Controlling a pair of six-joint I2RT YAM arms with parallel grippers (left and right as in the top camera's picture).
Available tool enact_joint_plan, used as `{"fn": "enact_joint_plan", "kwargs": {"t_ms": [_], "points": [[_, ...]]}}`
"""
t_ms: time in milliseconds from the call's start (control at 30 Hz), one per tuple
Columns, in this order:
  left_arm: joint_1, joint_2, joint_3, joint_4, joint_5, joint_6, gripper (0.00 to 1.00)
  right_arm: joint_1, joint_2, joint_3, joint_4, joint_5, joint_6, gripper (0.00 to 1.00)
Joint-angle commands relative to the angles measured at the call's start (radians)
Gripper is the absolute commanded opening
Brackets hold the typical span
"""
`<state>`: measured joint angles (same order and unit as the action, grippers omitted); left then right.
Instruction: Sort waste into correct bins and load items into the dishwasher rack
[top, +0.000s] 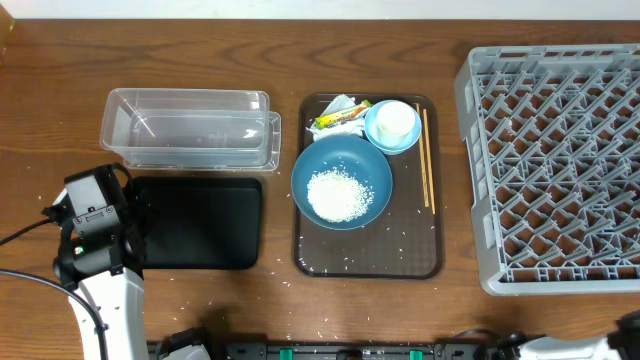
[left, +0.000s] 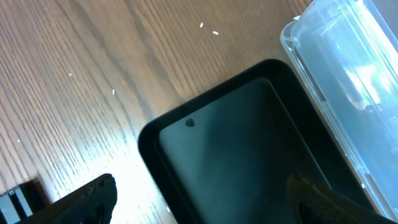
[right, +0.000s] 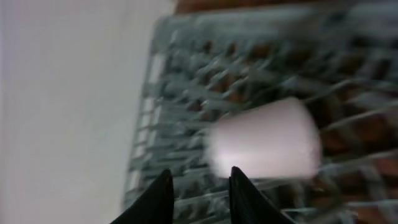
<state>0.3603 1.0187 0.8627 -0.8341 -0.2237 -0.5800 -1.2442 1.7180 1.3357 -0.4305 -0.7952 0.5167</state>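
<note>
Left claw (left: 200, 186) hangs wide open and empty over the near corner of the black tray (left: 249, 155), with the clear tub (left: 348, 74) just past the tray's far edge. The right claw (right: 199, 193) has its fingers a little apart and holds nothing. Ahead of it lies the grey rack (right: 186, 106), where a pale, cup-shaped thing shows, too blurred to name.

Everything to be sorted sits well off to the left claw's right, on the brown tray (top: 370, 260). The rice (top: 340, 195) is heaped in the big dark-blue bowl (top: 305, 175). Beyond it are the small light-blue bowl (top: 372, 128), the tissue (top: 340, 105) and the yellow-green wrapper (top: 338, 120). The chopsticks (top: 427, 160) lie along the tray's right side, nearest the rack.

The likeliest mishap is spilt rice: tip the big bowl before it is over a bin and the grains scatter — some already dot the brown tray and the tabletop (top: 60, 100). The chopsticks lie flat and thin, so a claw closing on them could skid or flick one away. The wrapper and tissue are crowded against the small bowl, and a grab there could nudge the bowl. A low move by the left claw could catch the black tray's rim and drag it.

No writing can be read; the wrapper's print is too small.
</note>
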Motion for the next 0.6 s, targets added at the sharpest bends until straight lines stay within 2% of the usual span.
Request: {"fn": "enact_joint_plan", "kwargs": {"t_ms": [0,200,333,467,567], "points": [[0.006,-0.005,0.016,-0.003,-0.009,-0.009,0.9,0.002,-0.066,0.003,-0.006,0.198,-0.051,0.29],[0.006,-0.005,0.016,-0.003,-0.01,-0.009,0.9,0.06,-0.108,0.005,0.0,0.219,-0.051,0.27],[0.006,-0.005,0.016,-0.003,-0.009,-0.009,0.9,0.171,-0.108,0.005,-0.032,0.342,-0.079,0.27],[0.006,-0.005,0.016,-0.003,-0.009,-0.009,0.9,0.308,-0.108,0.014,-0.034,0.385,-0.095,0.27],[0.006,-0.005,0.016,-0.003,-0.009,-0.009,0.89,0.433,-0.108,0.063,-0.051,0.384,-0.105,0.33]]}}
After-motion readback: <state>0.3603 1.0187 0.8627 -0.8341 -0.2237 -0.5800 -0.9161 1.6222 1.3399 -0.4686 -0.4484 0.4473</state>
